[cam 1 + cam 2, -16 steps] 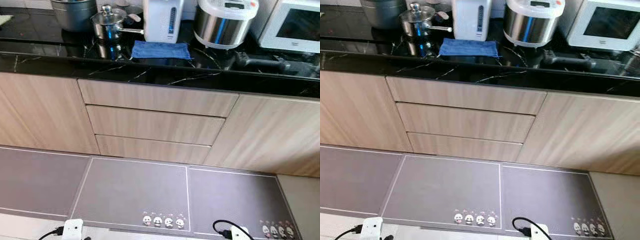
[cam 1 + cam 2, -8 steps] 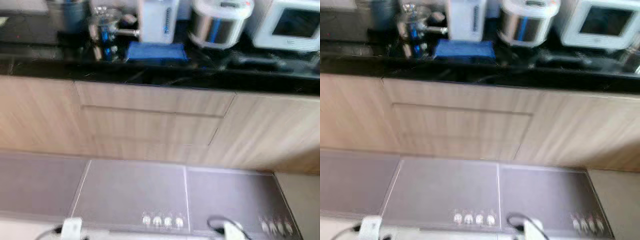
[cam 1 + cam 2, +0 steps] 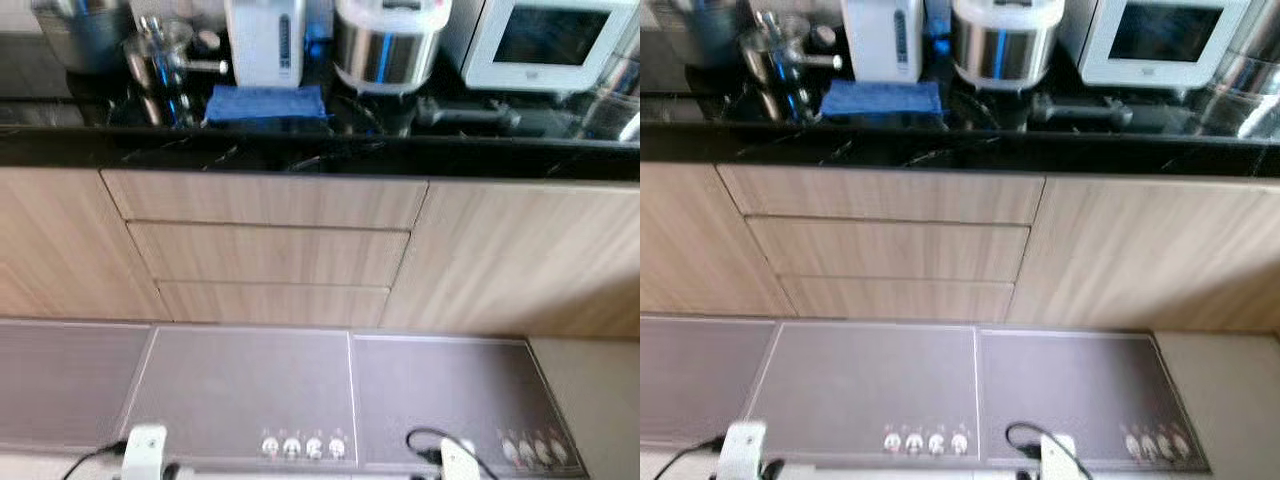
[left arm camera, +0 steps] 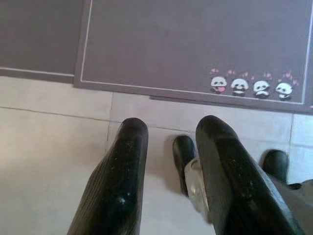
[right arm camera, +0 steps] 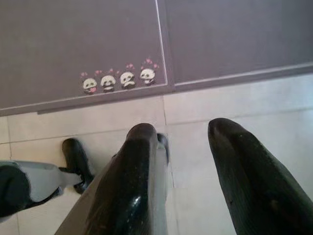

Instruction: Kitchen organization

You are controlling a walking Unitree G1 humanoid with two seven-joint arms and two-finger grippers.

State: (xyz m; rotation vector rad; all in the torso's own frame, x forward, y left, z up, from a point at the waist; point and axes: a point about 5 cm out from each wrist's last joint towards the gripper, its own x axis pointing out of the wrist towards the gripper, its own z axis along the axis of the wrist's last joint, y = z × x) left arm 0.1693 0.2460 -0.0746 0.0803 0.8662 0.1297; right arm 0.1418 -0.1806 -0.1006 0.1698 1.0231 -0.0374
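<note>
a black marbled surface [image 3: 300, 155] runs across the top of the head views, above pale wood cabinets with three drawers [image 3: 268, 250] stacked at the middle. on the surface, going from left to right, stand a large steel pot [image 3: 85, 35], a small steel saucepan [image 3: 160, 50] with its handle pointing right, a white water boiler [image 3: 265, 40], a steel rice cooker [image 3: 385, 45] and a white microwave [image 3: 545, 40]. a folded blue cloth [image 3: 265, 102] lies flat near the front edge, just before the water boiler. a dark handled thing [image 3: 465, 112] lies in front of the microwave; i cannot tell what it is. below the cabinets grey floor mats [image 3: 250, 390] with small panda prints cover the floor.

in the left wrist view the left gripper [image 4: 168, 147] hangs over pale floor tiles [image 4: 49, 147], its two black fingers spread apart with nothing between them, the panda mat edge beyond.

in the right wrist view the right gripper [image 5: 183, 142] likewise hangs above the tiles, fingers parted and bare, with the row of pandas [image 5: 117, 79] on the mat ahead and a black foot [image 5: 76, 156] of the robot beside it.
</note>
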